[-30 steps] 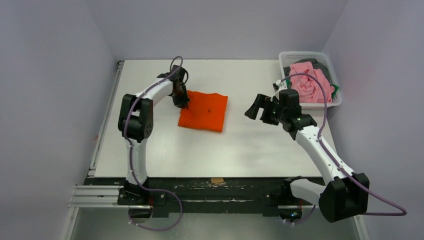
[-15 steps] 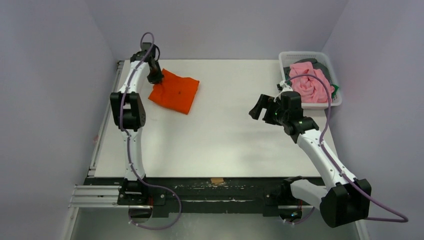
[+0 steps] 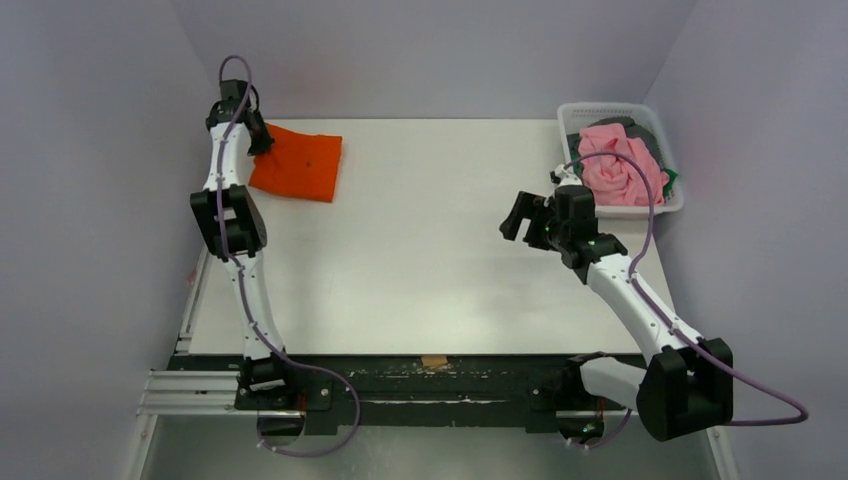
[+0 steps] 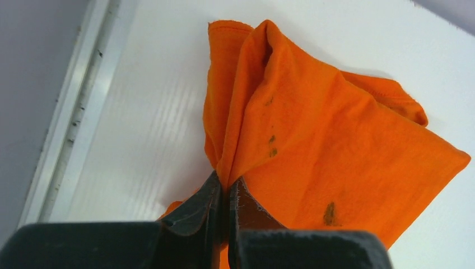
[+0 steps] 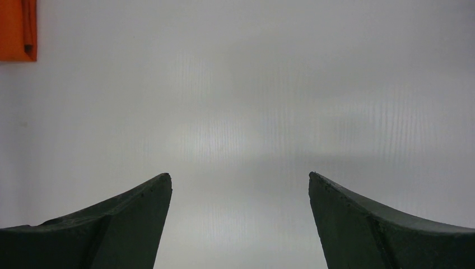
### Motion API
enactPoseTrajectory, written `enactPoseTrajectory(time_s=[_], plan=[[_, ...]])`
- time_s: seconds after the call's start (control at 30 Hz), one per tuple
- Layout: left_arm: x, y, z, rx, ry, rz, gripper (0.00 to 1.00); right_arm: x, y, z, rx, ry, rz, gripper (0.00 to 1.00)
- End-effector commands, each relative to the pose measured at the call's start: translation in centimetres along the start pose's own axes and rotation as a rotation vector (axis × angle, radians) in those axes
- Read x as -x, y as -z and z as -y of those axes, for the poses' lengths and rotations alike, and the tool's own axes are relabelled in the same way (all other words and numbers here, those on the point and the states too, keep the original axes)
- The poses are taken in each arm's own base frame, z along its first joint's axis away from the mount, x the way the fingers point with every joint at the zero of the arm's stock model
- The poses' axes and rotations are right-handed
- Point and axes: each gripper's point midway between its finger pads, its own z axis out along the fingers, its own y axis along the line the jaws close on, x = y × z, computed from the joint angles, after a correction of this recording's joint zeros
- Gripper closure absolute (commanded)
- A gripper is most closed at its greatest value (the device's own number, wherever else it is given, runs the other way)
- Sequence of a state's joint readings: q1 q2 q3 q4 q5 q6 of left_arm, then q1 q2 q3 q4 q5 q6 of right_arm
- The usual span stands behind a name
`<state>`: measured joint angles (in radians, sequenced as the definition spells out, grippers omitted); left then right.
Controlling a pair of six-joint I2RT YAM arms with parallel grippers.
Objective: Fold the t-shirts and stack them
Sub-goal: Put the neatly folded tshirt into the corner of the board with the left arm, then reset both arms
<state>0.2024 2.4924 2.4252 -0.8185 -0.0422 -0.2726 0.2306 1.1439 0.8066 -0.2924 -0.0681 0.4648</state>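
Observation:
The folded orange t-shirt (image 3: 298, 163) lies at the table's far left corner. My left gripper (image 3: 260, 141) is shut on its left edge; in the left wrist view the gripper (image 4: 227, 185) pinches a raised fold of the orange cloth (image 4: 330, 145), which has small dark specks. My right gripper (image 3: 522, 218) is open and empty over the bare table at the right; in the right wrist view the gripper (image 5: 240, 178) has its jaws wide apart, with a corner of the orange shirt (image 5: 18, 29) at top left. A pink t-shirt (image 3: 618, 164) lies crumpled on darker shirts (image 3: 650, 140) in the basket.
The white mesh basket (image 3: 600, 110) stands at the table's far right corner. A metal rail (image 3: 205, 250) runs along the table's left edge, close to the orange shirt. Grey walls enclose the table at the back and both sides.
My left gripper has dragged the orange shirt from mid-table to the far left corner. My right gripper has stayed open, shifting only slightly.

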Motion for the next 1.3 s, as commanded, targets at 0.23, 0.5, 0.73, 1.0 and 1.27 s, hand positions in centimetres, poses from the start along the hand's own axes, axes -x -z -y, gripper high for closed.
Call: enactPoseTrajectory(time_s=[0.23, 0.5, 0.73, 1.0, 1.27], plan=[[8.2, 5.6, -3.3, 0.093, 0.025, 0.26, 0.0, 1.3, -0.4, 0.7, -0.059, 0.026, 0.03, 0.08], [6.3, 23.0, 2.2, -0.207, 0.167, 0.324, 0.0, 1.3, 1.6, 1.6, -0.107, -0.014, 0.065, 0.07], [-10.9, 30.2, 10.0, -0.5, 0.028, 0.27, 0.0, -2.0, 4.1, 2.9, -0.138, -0.04, 0.007, 0.06], [-29.6, 29.2, 9.9, -0.592, -0.065, 0.034, 0.0, -6.7, 6.2, 5.3, -0.167, -0.037, -0.034, 0.04], [-28.8, 30.4, 8.1, -0.545, -0.065, 0.111, 0.0, -6.6, 7.4, 6.6, -0.191, -0.029, 0.068, 0.03]])
